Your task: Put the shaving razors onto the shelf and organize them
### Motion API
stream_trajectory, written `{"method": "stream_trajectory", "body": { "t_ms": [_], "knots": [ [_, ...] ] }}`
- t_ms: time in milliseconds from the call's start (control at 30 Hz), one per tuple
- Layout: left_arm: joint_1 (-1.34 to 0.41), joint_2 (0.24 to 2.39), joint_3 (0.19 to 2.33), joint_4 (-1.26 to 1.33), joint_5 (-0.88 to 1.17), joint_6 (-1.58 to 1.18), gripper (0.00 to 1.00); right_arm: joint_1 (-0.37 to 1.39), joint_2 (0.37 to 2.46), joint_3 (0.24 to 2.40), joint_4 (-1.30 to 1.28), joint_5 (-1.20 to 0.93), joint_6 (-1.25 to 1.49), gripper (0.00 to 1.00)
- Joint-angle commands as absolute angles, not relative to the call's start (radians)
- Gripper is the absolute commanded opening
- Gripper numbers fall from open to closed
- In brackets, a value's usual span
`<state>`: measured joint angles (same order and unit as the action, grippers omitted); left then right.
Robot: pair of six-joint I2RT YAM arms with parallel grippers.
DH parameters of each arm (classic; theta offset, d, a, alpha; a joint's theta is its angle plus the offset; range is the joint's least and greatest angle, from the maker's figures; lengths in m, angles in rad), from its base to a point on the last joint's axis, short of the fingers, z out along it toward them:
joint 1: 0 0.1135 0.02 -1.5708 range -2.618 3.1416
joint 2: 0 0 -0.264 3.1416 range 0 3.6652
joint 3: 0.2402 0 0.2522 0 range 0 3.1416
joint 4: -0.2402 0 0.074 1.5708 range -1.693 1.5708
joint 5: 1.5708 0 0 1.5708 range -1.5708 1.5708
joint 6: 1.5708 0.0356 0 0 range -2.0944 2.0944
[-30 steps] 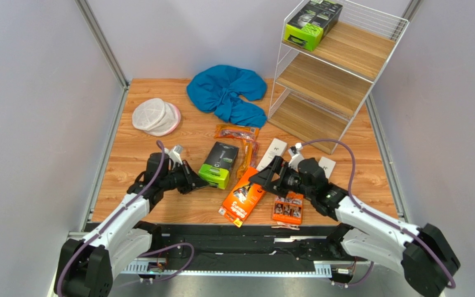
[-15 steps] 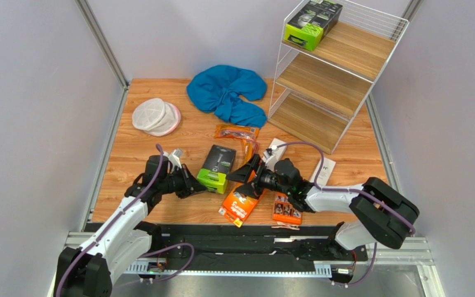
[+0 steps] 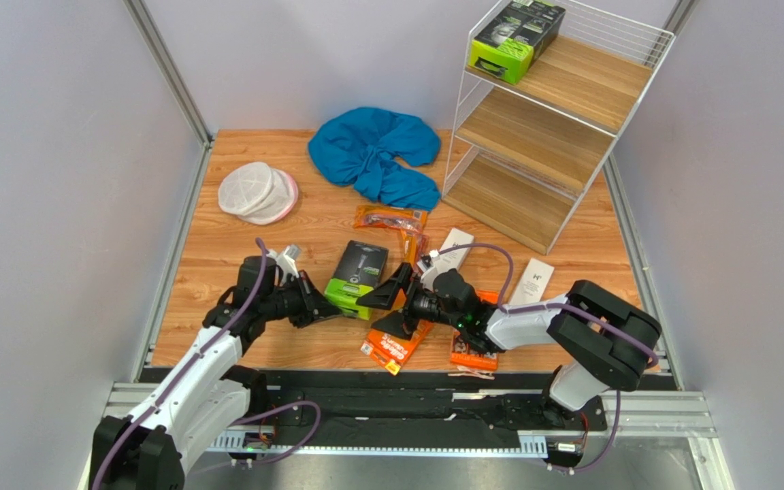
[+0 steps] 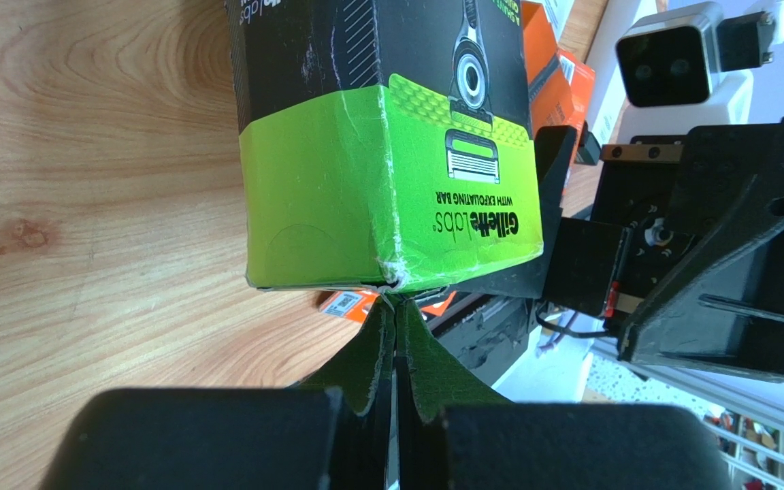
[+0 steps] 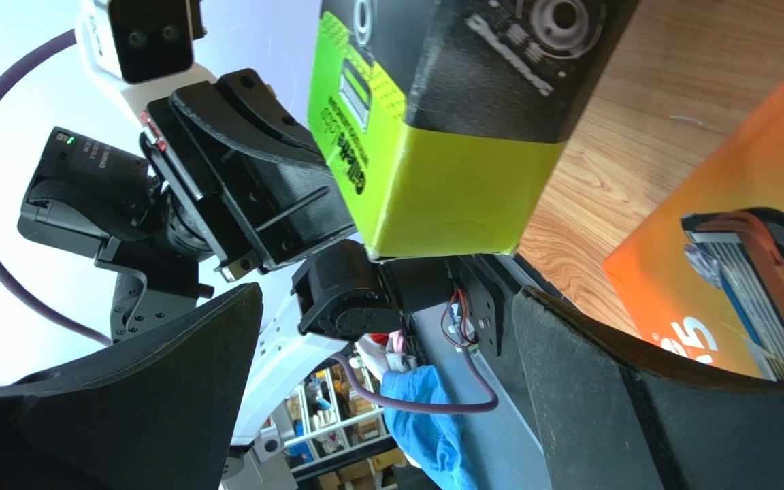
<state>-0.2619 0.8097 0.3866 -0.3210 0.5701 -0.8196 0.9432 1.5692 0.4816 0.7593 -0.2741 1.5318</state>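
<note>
- Now, on the left, my left hand (image 3: 321,306) has hardly shifted. Its fingers are pressed together and pinch the near corner of the lime-green-and-black box (image 3: 357,274).
- That box is held up above the worktop (image 3: 263,255), nudged only slightly from a second ago.
- Just right of it, my right hand (image 3: 391,306) is the real change. It has swung left across the orange carton (image 3: 391,347) and now sits spread wide, facing the box's right side and gripping nothing.
- I read this as a two-handed set-up, with the left bracing the box while the right closes on it.
- Far right, the shelf (image 3: 534,138) carries one matching green pack (image 3: 516,36) on its top tier. The lower boards are bare, so most of the razors are still to go.
</note>
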Motion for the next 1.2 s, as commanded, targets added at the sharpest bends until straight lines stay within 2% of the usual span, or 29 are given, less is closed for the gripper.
{"method": "stream_trajectory", "body": {
  "t_ms": [0, 200, 500, 867, 1167],
  "knots": [
    [-0.264, 0.788, 0.434, -0.296, 0.604, -0.811, 0.0, 0.959, 1.549, 0.466, 0.782, -0.221, 1.557, 0.97],
    [-0.262, 0.782, 0.442, -0.304, 0.618, -0.816, 0.0, 0.959, 1.641, 0.488, 0.869, -0.189, 1.566, 0.97],
    [-0.264, 0.787, 0.472, -0.322, 0.64, -0.807, 0.0, 0.96, 1.968, 0.442, 1.477, -0.109, 1.733, 0.8],
    [-0.264, 0.782, 0.468, -0.33, 0.634, -0.804, 0.0, 0.962, 1.924, 0.414, 1.485, -0.074, 1.733, 0.63],
    [-0.264, 0.772, 0.472, -0.354, 0.617, -0.79, 0.0, 0.962, 1.896, 0.443, 1.497, -0.1, 1.71, 0.23]
  ]
}}
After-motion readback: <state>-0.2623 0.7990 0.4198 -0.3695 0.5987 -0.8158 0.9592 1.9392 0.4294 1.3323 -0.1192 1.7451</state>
